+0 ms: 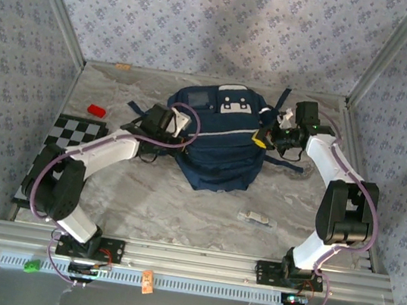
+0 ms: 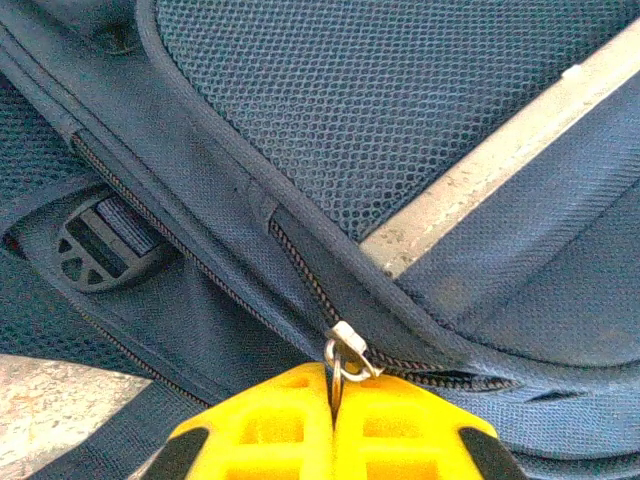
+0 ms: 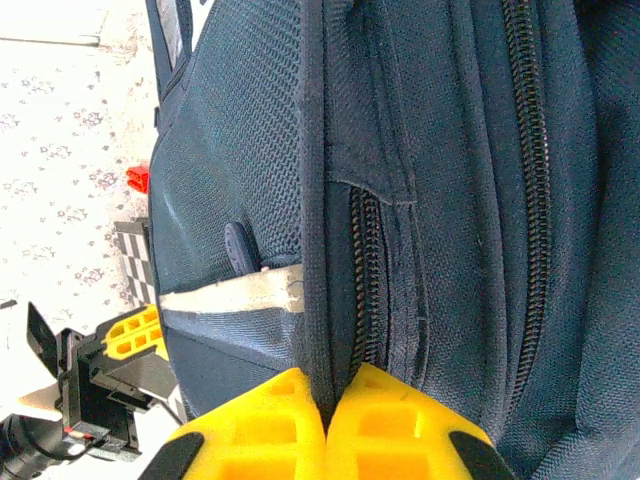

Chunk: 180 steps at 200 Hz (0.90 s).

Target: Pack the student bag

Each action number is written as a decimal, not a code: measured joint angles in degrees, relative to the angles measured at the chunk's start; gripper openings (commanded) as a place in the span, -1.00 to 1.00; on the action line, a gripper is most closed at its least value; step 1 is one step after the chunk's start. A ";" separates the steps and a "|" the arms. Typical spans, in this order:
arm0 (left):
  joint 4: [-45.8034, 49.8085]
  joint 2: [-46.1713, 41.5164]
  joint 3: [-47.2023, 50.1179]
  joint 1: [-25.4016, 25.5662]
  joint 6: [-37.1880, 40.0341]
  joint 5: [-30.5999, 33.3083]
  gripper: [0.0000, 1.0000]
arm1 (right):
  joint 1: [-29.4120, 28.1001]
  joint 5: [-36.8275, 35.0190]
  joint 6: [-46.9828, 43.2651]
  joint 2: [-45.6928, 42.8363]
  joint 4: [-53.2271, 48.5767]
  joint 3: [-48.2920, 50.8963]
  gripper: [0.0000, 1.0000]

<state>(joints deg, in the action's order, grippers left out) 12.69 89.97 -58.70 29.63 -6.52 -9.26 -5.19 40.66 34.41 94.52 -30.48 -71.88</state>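
Observation:
The student bag (image 1: pixel 216 143), a navy-blue backpack with white patches, lies flat in the middle of the table. My left gripper (image 1: pixel 184 130) is at the bag's left side. In the left wrist view its yellow fingers (image 2: pixel 270 430) are shut on the metal zipper pull (image 2: pixel 345 358) of a partly open zip that runs below a mesh panel and a white stripe (image 2: pixel 500 160). My right gripper (image 1: pixel 264 139) is at the bag's right side. In the right wrist view it (image 3: pixel 325 400) is shut on a piped seam of the bag (image 3: pixel 315 250), beside a closed zip (image 3: pixel 365 280).
A red block (image 1: pixel 97 110) lies at the back left, near a black-and-white checkered mat (image 1: pixel 67 140). A small white object (image 1: pixel 256 219) rests on the marble tabletop in front of the bag. Patterned walls and metal posts enclose the table.

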 measured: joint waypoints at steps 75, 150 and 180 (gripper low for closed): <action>5.66 -6.10 0.79 7.15 -13.31 8.94 0.30 | -1.49 -10.36 -4.17 -9.55 -4.24 4.55 0.36; 11.21 -21.20 6.71 18.67 -33.48 15.37 0.56 | -9.60 -26.62 -1.99 -27.15 -15.82 18.67 0.75; 12.39 -22.82 9.14 21.11 -39.34 16.00 0.65 | -12.63 -33.31 1.29 -29.64 -21.05 20.76 0.80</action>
<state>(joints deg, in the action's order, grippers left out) 25.08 67.16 -49.56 50.74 -45.87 6.74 -17.82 7.35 35.70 64.88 -51.53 -51.11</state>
